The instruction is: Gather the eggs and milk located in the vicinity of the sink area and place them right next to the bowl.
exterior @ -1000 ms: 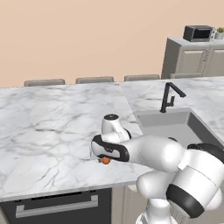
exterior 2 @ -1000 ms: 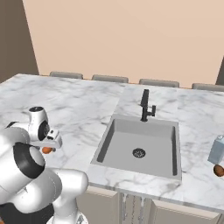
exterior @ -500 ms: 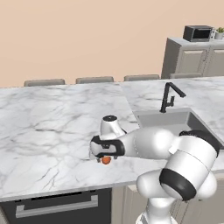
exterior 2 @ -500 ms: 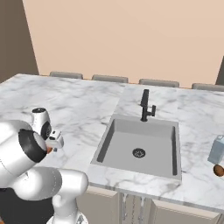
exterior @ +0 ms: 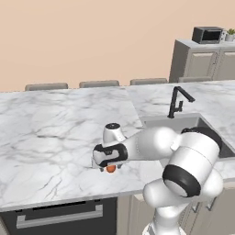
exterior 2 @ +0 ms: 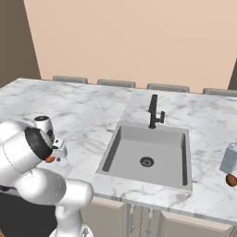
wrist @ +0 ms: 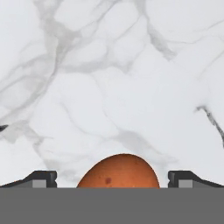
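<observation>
My gripper (exterior: 109, 167) hangs low over the marble counter (exterior: 50, 133), left of the sink (exterior: 183, 123), open around the orange-brown egg (exterior: 110, 169). In the hand view the egg (wrist: 119, 171) sits between the two dark fingertips (wrist: 43, 178), with veined marble beyond. From the right base view the gripper (exterior 2: 52, 159) is open around the egg (exterior 2: 49, 159) at the counter's front left. The milk carton (exterior 2: 230, 158) stands right of the sink (exterior 2: 148, 155), and the brown egg (exterior 2: 231, 180) lies just in front of it. The bowl is out of view.
A black faucet (exterior 2: 155, 112) rises behind the basin. The counter's front edge runs close under the gripper, with an oven handle (exterior: 59, 216) below. Chair backs (exterior: 98, 84) line the far side. A microwave (exterior: 207, 35) sits on the cabinets at the back right.
The arm's elbow and upper links have swung up. The gripper and the egg have barely shifted over the counter.
</observation>
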{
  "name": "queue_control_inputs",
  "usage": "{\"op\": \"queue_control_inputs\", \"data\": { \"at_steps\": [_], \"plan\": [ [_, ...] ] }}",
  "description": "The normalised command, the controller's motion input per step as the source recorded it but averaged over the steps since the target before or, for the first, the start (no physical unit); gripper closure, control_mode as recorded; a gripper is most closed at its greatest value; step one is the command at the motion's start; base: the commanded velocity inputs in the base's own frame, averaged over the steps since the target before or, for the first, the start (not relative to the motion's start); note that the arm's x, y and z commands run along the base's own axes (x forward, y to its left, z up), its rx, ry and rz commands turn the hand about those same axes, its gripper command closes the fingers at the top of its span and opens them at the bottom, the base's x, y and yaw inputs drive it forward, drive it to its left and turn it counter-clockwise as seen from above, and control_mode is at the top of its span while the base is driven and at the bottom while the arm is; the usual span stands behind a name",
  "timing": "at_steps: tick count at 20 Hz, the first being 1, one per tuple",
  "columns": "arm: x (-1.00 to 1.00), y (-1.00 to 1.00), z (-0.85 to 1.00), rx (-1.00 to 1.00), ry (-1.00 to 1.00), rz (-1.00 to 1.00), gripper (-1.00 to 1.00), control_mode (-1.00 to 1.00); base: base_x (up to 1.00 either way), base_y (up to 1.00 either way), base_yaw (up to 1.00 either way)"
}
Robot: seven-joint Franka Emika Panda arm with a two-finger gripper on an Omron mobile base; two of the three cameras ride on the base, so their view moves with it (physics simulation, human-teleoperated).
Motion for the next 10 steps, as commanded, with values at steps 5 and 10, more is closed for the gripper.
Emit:
{"op": "queue_control_inputs", "data": {
  "at_steps": [5, 10],
  "plan": [
    [0.0, 0.06, -0.11, 0.0, 0.0, 0.0, 1.0, -1.0, 0.0, 0.0, 0.0],
    [0.01, 0.0, 0.0, 0.0, 0.0, 0.0, 1.0, -1.0, 0.0, 0.0, 0.0]
  ]
}}
